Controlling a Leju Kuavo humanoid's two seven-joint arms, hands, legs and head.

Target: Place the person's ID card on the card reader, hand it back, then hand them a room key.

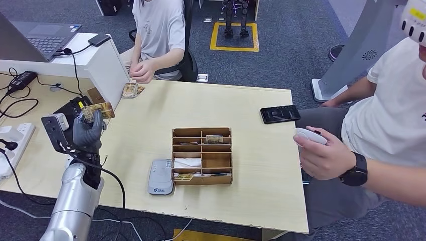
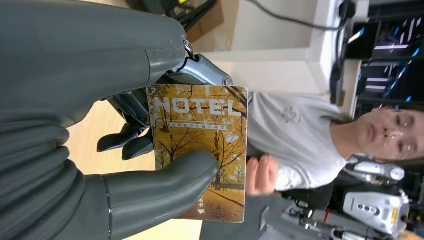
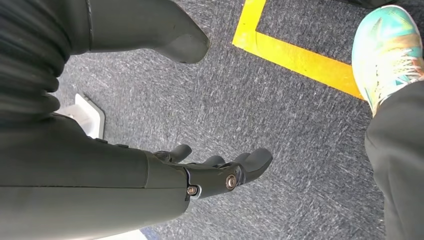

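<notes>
My left hand (image 1: 88,131) is raised over the table's left side and grips a yellow room key card (image 1: 98,111) printed "HOTEL" (image 2: 205,150), pinched between thumb and fingers. Across the table's far edge sits a person in a white shirt (image 1: 160,25), one hand (image 1: 142,72) held near another card (image 1: 130,90) lying on the table. The grey card reader (image 1: 161,176) lies flat near the front edge, left of the wooden organizer (image 1: 202,155). My right hand (image 3: 220,175) hangs over grey carpet, fingers apart and holding nothing.
A second person sits at the right holding a white controller (image 1: 311,136); a black phone (image 1: 280,114) lies near them. A laptop (image 1: 42,36), cables and a power strip (image 1: 15,140) crowd the left. A white partition (image 1: 108,65) stands behind my left hand.
</notes>
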